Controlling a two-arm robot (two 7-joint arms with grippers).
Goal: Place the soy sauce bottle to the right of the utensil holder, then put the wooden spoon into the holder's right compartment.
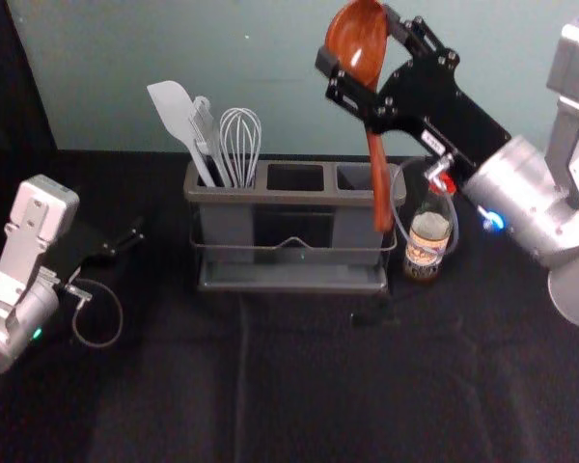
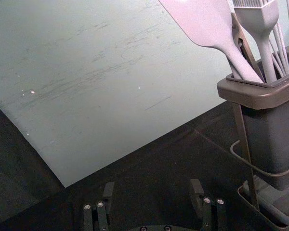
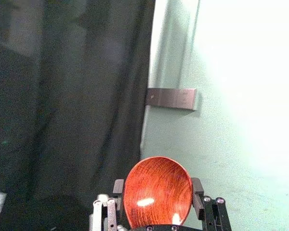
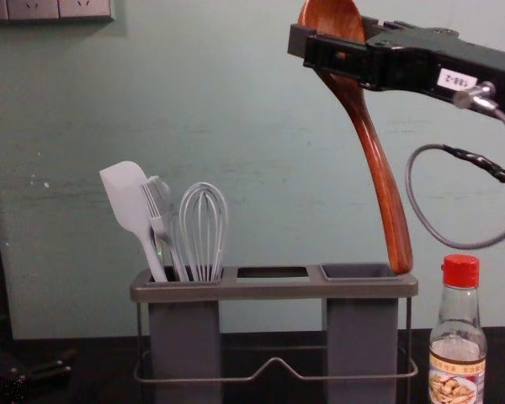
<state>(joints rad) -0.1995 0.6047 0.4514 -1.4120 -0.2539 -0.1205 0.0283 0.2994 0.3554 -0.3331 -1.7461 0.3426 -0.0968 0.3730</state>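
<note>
A black-covered table (image 1: 299,386) takes up most of what I'm looking at, its far edge running along the pale wall. Toward that far edge, about midway between the sides, stands the grey utensil holder (image 1: 294,198), its three compartments side by side. Above the holder's right end is the right gripper (image 1: 359,40), reaching in from the table's right side and clenched around the bowl of the wooden spoon. The left gripper (image 1: 125,241) is parked over the left part of the table, well apart from the holder, with a gap between its fingers (image 2: 108,192).

The wooden spoon (image 1: 377,174) hangs bowl up, its handle slanting down toward the right end of the holder's rim, by the right compartment (a glossy reddish thing, rather handsome). Whether its lower tip touches the rim I can't tell from here.

The soy sauce bottle (image 1: 429,241), red-capped and upright, stands on the table just to the right of the holder. In the holder's left compartment lean a pale spatula (image 1: 178,111), a wire whisk (image 1: 239,145) and, between those two, a small pale brush (image 4: 158,198). The middle compartment's opening is uncovered.
</note>
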